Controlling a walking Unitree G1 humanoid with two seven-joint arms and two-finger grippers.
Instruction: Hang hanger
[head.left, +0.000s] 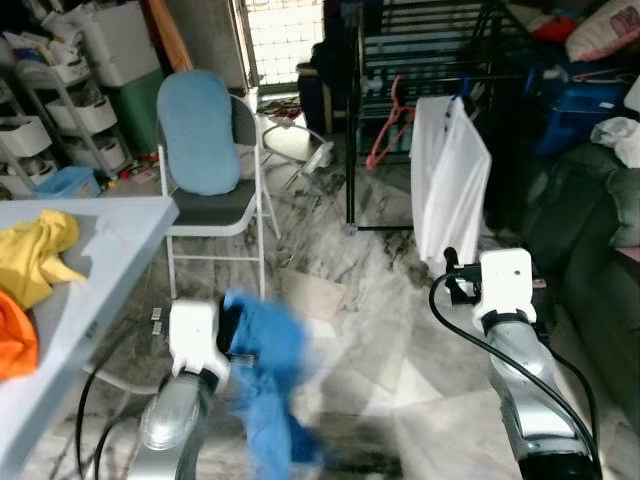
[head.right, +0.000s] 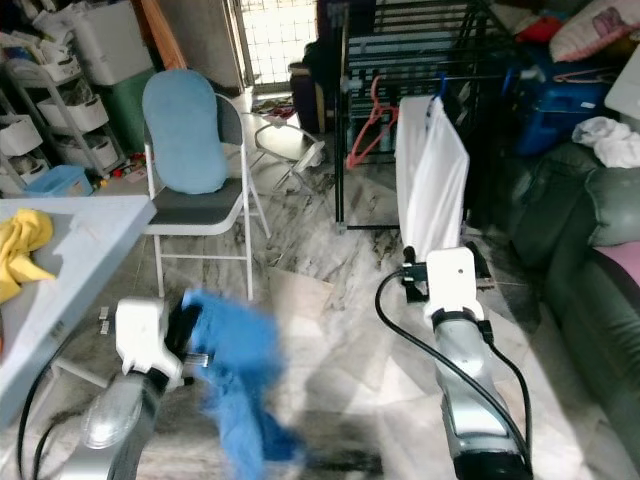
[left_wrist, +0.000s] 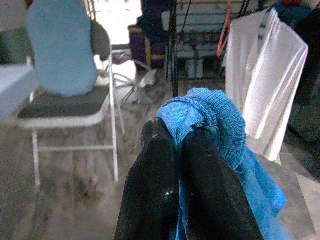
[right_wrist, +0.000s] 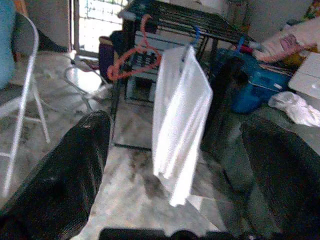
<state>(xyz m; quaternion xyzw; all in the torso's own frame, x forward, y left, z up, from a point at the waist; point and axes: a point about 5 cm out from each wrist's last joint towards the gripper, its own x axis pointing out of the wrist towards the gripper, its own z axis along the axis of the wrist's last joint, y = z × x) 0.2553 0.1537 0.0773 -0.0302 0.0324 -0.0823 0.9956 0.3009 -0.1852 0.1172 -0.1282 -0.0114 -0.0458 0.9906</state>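
Left gripper (left_wrist: 177, 135) clamped on blue knit garment (head.left: 268, 375); right gripper (right_wrist: 175, 145) wide, empty. Carry garment level toward drying rack (head.left: 420, 60), beside white shirt (head.left: 448, 180); avoid floor drag.

1. A garment (head.left: 268, 375) is being held ahead of the left gripper (left_wrist: 182, 137), low on the left.
2. A folding chair (head.left: 215, 185) is standing behind it — a table (head.left: 95, 265) is lying to its left.
3. A drying rack (head.left: 420, 60) is standing farther back, right of the chair.
4. A shirt (head.left: 448, 185) and a hanger (head.left: 390, 125) are hanging on the rack — the hanger left of the shirt.
5. The right gripper (right_wrist: 175, 150) is being held before the shirt.
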